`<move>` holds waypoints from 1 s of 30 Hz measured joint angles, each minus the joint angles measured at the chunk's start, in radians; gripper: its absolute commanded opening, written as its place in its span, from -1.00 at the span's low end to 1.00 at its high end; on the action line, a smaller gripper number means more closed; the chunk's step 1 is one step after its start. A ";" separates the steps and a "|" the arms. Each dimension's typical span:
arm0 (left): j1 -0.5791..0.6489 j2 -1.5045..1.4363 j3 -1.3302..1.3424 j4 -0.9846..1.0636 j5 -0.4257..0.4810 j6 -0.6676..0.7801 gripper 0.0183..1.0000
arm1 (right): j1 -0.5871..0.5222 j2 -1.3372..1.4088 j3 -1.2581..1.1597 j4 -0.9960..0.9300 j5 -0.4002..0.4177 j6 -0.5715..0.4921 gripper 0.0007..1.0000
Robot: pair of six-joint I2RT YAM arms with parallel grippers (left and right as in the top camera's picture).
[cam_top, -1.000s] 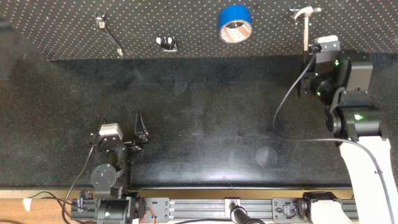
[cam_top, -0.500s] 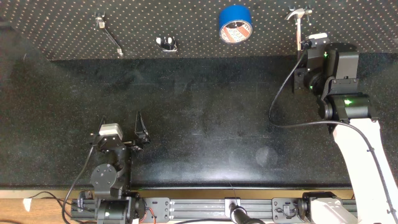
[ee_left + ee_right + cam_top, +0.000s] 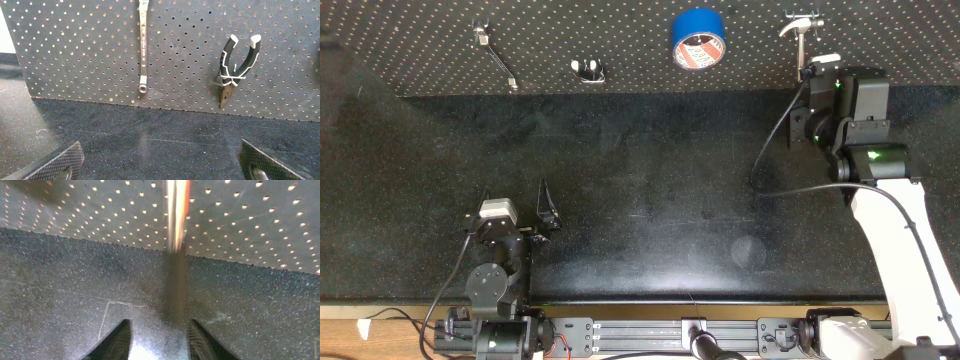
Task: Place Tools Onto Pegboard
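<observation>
A hammer [image 3: 801, 40] hangs head-up on the pegboard [image 3: 420, 40] at the far right. In the right wrist view its orange and dark handle [image 3: 176, 230] runs down to the gap between my fingertips. My right gripper [image 3: 810, 76] [image 3: 160, 325] is at the handle's lower end, open, with its fingers set wider than the handle. My left gripper [image 3: 517, 195] [image 3: 160, 150] rests low near the table's front left, open and holding nothing.
On the board also hang a wrench [image 3: 495, 55] [image 3: 142, 45], black-and-white pliers [image 3: 588, 70] [image 3: 235, 62] and a blue tape roll [image 3: 698, 40]. A black mat [image 3: 650, 190] covers the table between the arms and the board.
My right gripper has shifted left and closer to the board, and the hammer has moved left with it. The left arm has kept still.
</observation>
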 measured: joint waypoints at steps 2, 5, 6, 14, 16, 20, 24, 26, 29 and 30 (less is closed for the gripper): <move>0.000 0.000 0.000 0.000 0.000 0.000 0.99 | 0.000 0.006 0.000 0.000 0.000 0.000 0.48; 0.000 0.000 0.000 0.000 0.000 0.000 0.99 | 0.000 0.006 0.000 0.000 -0.001 0.000 0.95; 0.000 0.000 0.000 0.000 0.000 0.000 0.99 | 0.000 0.006 0.000 0.000 0.000 0.000 0.95; 0.000 0.000 0.000 0.000 0.000 0.000 0.99 | 0.000 -0.258 -0.240 0.105 0.038 0.000 0.95; 0.000 0.001 0.000 0.000 0.000 0.000 0.99 | 0.000 -0.386 -0.402 0.224 0.037 0.000 0.95; 0.000 -0.001 0.000 0.000 0.000 0.000 0.99 | 0.000 -0.599 -0.695 0.474 0.006 0.017 0.95; 0.000 -0.002 0.000 0.000 0.001 0.000 0.99 | 0.000 -0.733 -0.865 0.652 -0.006 0.068 0.95; 0.000 -0.002 0.000 0.000 0.001 0.000 0.99 | 0.000 -0.795 -0.915 0.673 -0.012 0.085 0.95; 0.000 -0.002 0.000 0.000 0.001 0.000 0.99 | 0.000 -0.848 -0.944 0.663 -0.013 0.098 0.95; 0.000 -0.002 0.000 0.000 0.001 0.000 0.99 | 0.000 -0.866 -0.947 0.654 -0.013 0.099 0.95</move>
